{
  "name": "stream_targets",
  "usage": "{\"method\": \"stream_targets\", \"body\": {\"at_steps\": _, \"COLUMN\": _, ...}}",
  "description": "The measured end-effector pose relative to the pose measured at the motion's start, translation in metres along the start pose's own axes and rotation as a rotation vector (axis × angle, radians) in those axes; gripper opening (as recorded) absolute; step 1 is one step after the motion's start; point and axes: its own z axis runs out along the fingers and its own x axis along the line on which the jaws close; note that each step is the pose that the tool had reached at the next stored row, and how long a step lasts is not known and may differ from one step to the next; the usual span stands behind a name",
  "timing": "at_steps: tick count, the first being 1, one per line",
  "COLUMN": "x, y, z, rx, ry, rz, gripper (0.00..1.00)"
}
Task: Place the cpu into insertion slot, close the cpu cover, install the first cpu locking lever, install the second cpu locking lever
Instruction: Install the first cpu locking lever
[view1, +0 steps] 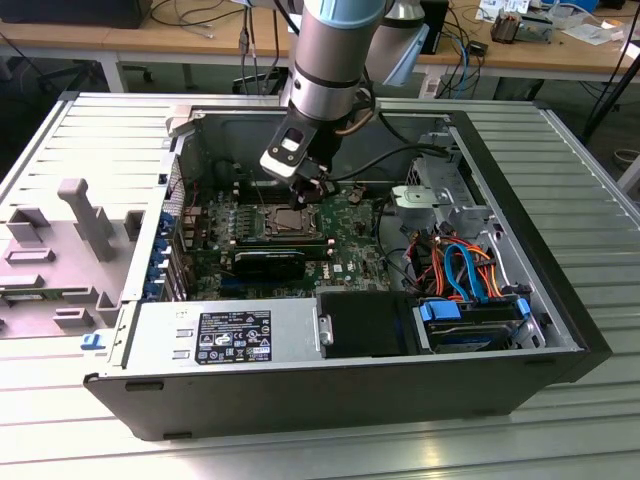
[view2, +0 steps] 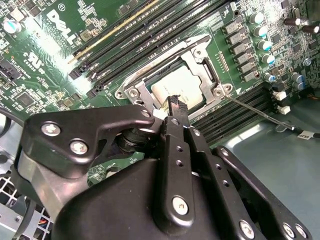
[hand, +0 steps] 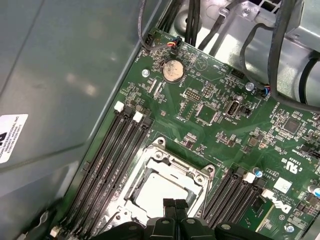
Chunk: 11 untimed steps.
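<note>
The cpu (view1: 292, 222) lies socketed just above the exterior view's centre, cover (view2: 199, 64) seemingly down. The gripper (hand: 175, 204) (tips pressed together, empty) hovers beside it; the lever (view2: 255, 109) step needs steady downward pressure.

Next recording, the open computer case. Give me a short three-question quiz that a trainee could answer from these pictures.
1. True or false: the chip lies under the lowered cover.
2. On the gripper, the fingers are: A wide open, B shut together, C bent apart.
3. Short answer: what colour is the board around the cover?

Key: 1 true; 2 B; 3 green.
</note>
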Motion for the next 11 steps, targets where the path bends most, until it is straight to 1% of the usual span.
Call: {"method": "stream_targets", "body": {"at_steps": 11, "x": 0.0, "y": 0.0, "z": 0.0, "rx": 0.0038, "ry": -0.0032, "rz": -0.038, "gripper": 0.11}}
